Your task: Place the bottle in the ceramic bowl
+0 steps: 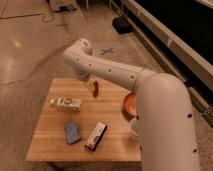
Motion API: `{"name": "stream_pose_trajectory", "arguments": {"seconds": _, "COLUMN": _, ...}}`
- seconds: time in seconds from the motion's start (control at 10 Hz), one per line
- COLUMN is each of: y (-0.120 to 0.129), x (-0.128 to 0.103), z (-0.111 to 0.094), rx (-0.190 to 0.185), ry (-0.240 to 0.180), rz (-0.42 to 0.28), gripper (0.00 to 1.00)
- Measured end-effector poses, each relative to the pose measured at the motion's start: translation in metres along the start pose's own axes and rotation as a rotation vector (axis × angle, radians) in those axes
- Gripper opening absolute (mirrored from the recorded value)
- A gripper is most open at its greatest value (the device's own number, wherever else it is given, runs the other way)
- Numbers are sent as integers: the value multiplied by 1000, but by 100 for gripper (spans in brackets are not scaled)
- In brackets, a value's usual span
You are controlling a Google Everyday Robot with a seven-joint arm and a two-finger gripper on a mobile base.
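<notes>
The bottle (66, 103) is pale and whitish with dark label marks. It lies on its side at the left of the wooden table (50, 140). The ceramic bowl (129, 104) is orange-red and sits at the table's right side, mostly hidden behind my white arm. My gripper (87, 83) hangs over the table's far middle, right of the bottle and left of the bowl. It is high above the table, near a small reddish-brown object (95, 89).
A blue sponge (72, 133) and a flat black-and-red box (95, 135) lie at the front of the table. A white cup (133, 131) peeks out beside my arm at the right. The floor around is pale tile, with a dark ledge at the far right.
</notes>
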Motion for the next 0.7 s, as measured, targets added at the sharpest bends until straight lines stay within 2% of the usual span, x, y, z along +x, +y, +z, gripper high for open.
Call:
{"name": "stream_pose_trajectory", "arguments": {"seconds": 0.4, "y": -44, "x": -52, "z": 39, "rx": -40, "ry": -9, "rz": -106, "gripper": 80}}
{"name": "stream_pose_trajectory", "arguments": {"seconds": 0.7, "y": -53, "x": -90, "z": 73, "rx": -63, "ry": -32, "rz": -188, "gripper": 80}}
